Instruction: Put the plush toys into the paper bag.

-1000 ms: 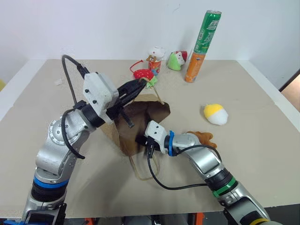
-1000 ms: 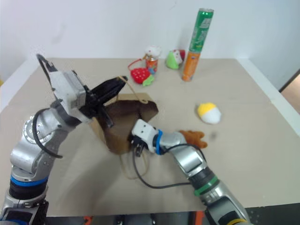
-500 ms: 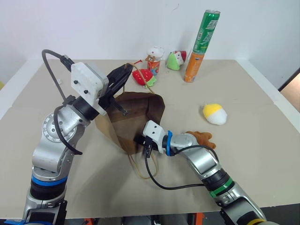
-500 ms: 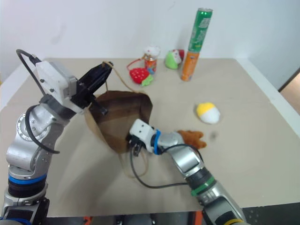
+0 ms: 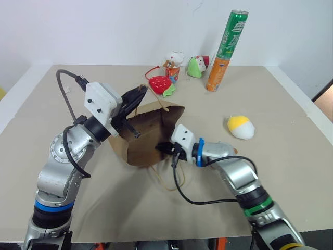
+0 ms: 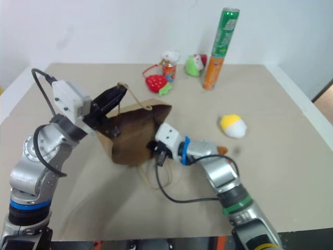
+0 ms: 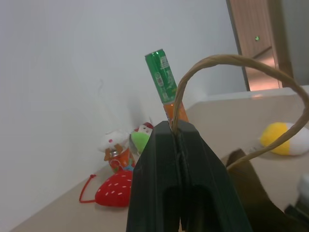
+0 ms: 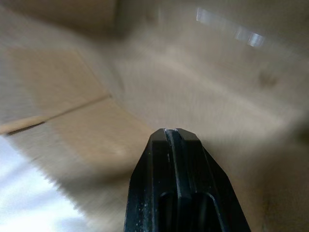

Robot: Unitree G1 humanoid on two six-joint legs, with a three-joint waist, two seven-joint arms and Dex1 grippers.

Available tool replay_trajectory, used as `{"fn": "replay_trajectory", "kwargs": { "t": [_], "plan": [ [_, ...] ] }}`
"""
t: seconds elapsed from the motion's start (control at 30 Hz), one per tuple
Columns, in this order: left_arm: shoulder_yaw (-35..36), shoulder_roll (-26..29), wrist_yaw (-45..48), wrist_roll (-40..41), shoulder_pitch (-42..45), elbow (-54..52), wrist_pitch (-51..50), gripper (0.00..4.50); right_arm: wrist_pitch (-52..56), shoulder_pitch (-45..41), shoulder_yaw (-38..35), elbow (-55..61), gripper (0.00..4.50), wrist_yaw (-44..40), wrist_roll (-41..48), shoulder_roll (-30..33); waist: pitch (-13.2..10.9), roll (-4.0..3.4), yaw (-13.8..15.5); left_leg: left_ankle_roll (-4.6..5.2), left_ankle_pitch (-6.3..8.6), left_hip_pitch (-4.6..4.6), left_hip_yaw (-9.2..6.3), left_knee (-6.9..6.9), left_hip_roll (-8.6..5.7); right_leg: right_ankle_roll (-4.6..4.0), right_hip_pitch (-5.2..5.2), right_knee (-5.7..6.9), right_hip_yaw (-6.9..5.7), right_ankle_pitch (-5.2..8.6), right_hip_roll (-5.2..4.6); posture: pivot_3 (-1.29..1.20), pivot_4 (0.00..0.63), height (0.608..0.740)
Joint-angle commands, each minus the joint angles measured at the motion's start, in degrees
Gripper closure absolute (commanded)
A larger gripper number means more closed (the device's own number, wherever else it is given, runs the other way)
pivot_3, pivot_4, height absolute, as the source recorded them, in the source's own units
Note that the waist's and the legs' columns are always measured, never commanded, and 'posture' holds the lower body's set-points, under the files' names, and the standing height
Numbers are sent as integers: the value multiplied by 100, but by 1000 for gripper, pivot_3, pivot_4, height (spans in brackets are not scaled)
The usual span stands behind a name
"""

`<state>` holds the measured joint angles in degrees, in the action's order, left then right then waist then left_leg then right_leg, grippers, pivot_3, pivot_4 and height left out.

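The brown paper bag (image 5: 145,140) lies tilted on the table, its mouth facing right. My left gripper (image 5: 138,94) is above its upper edge, shut on the bag's tan cord handle (image 7: 231,60). My right gripper (image 5: 162,148) is shut at the bag's mouth with nothing seen between its fingers; the right wrist view shows brown paper ahead of its fingertips (image 8: 171,133). The yellow-and-white plush toy (image 5: 240,126) lies on the table to the right of the bag. A sliver of the brown plush toy (image 6: 222,150) shows behind my right forearm.
At the back of the table stand a tall green-and-orange can (image 5: 223,49), a red strawberry toy (image 5: 160,83), a small white figure (image 5: 174,61) and a green toy (image 5: 195,66). The bag's other handle (image 5: 167,181) and a black cable (image 5: 197,200) lie in front of the bag.
My left gripper has come down with the handle, and the bag still lies tilted. My right gripper has risen and shifted right, from the bag's lower edge to its mouth.
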<state>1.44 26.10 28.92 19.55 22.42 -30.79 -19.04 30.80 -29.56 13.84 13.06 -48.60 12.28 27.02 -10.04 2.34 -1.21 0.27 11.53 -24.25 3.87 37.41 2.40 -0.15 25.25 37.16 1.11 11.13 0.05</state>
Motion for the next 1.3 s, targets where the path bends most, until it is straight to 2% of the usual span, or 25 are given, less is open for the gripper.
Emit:
{"fn": "replay_trajectory", "kwargs": {
  "t": [0.03,0.07,0.1,0.17,0.2,0.27,0.3,0.33,0.37,0.4,0.43,0.47,0.67,0.7,0.77,0.83,0.87,0.93,1.0,1.13,1.3],
  "plan": [
    [-1,52,187,9,-13,8,210,4500,888,212,-1186,1044,4180,-502,1182,704,0,0,5,-2,1,1,-4,0,2,-1,-2,-3,-3,1,3,0,150,740],
    [-11,56,215,-7,-23,29,240,4500,1107,282,-1437,1167,3763,-631,1443,925,0,1,5,-2,2,-2,-6,-3,0,0,0,-3,-3,2,1,0,150,740],
    [-19,54,240,-13,-36,39,262,4500,1296,330,-1794,1154,3763,-777,1687,1191,-1,1,5,-3,2,-2,-6,-3,1,0,0,-4,-3,2,2,0,150,740],
    [-29,49,267,-26,-52,46,290,4500,1451,381,-2282,978,2709,-887,1876,1554,-2,0,12,-4,3,-3,-6,-4,-4,-5,-2,-6,-3,6,-4,0,150,740],
    [-42,43,276,-31,-64,42,306,4500,1377,494,-2416,783,2378,-974,1801,1838,-2,0,12,-4,3,-2,-5,-4,-5,-6,-1,-6,-3,6,-6,0,150,740],
    [-69,33,304,-36,-87,14,323,4500,1030,799,-2480,516,1883,-1221,1536,2270,-2,0,8,-4,3,-2,-3,-3,-8,-5,-1,-9,-3,6,-8,0,150,740],
    [-81,29,316,-43,-96,-2,331,4500,883,934,-2499,425,1271,-1289,1446,2381,-2,0,9,-3,4,-1,-1,-3,-9,-5,-1,-10,-2,6,-9,0,150,740],
    [-95,30,327,-63,-95,-15,356,4500,755,1076,-2458,365,1271,-1337,1368,2469,-2,3,5,-2,4,0,-4,-4,-13,-5,-3,-10,-3,7,-12,0,150,740],
    [-106,32,331,-92,-90,-20,392,4500,547,1215,-2391,312,630,-1391,1289,2521,-1,3,5,-2,4,1,-5,-5,-15,-6,-3,-11,-3,9,-11,0,150,740],
    [-113,31,328,-121,-86,-29,430,4500,472,1312,-2341,247,476,-1373,1264,2503,-1,3,0,-2,4,1,-5,-5,-15,-6,-3,-11,-2,9,-11,0,150,740],
    [-121,33,323,-140,-85,-39,453,4500,392,1385,-2298,178,105,-1361,1231,2471,-3,1,-11,-2,4,2,-5,-5,-17,-6,-3,-11,-2,9,-9,0,150,740],
    [-124,38,321,-147,-90,-56,463,4500,188,1472,-2180,49,48,-1371,1067,2472,-3,0,-11,-2,4,2,-1,-6,-17,-4,0,-11,2,7,-5,0,150,740],
    [-128,61,328,-175,-82,-63,481,4500,-511,1723,-1629,-640,48,-1400,507,2409,-3,0,-5,-1,4,4,-8,-6,-19,-4,-4,-10,-1,7,0,0,150,740],
    [-129,62,329,-179,-87,-55,479,4500,-680,1708,-1557,-767,431,-1343,394,2360,-3,0,-5,-1,4,4,-7,-5,-17,-3,-4,-10,1,7,-2,0,150,740],
    [-125,60,326,-176,-128,-51,461,4500,-925,1658,-1462,-933,744,-1277,248,2293,-3,1,-6,-1,4,4,-4,-5,-18,-2,-3,-10,3,6,-4,0,150,740],
    [-112,48,299,-157,-158,-56,408,4500,-1136,1612,-1402,-1048,1957,-1261,147,2265,-3,1,-5,-1,4,4,-6,-2,-19,0,-6,-11,3,6,-5,0,150,740],
    [-104,49,292,-152,-163,-53,391,4500,-1262,1566,-1396,-1106,1957,-1253,112,2232,-2,2,-5,-1,4,4,-6,-2,-20,-1,-7,-10,3,6,-6,0,150,740],
    [-86,62,290,-150,-169,-46,379,4500,-1407,1418,-1446,-1156,2834,-1232,131,2194,-2,2,-6,-1,4,11,-5,1,-19,0,-12,-10,3,6,-5,0,150,740],
    [-58,82,277,-186,-150,-19,404,4500,-1057,1022,-1675,-950,3492,-1266,571,2136,-2,2,-6,0,3,14,-5,2,-19,-1,-14,-10,3,6,-4,0,150,740],
    [-70,85,211,-369,-106,17,562,4500,-83,127,-1911,-223,3492,-1221,1716,1859,-13,-6,-35,3,0,17,-1,5,-18,-2,-5,-10,13,5,-3,0,150,740],
    [-180,2,71,-609,-39,34,670,4500,575,-530,-1428,535,3492,-989,2186,1397,-18,-14,-11,9,-4,18,-18,3,-25,3,-10,-8,20,-3,12,0,150,740]
  ]
}}
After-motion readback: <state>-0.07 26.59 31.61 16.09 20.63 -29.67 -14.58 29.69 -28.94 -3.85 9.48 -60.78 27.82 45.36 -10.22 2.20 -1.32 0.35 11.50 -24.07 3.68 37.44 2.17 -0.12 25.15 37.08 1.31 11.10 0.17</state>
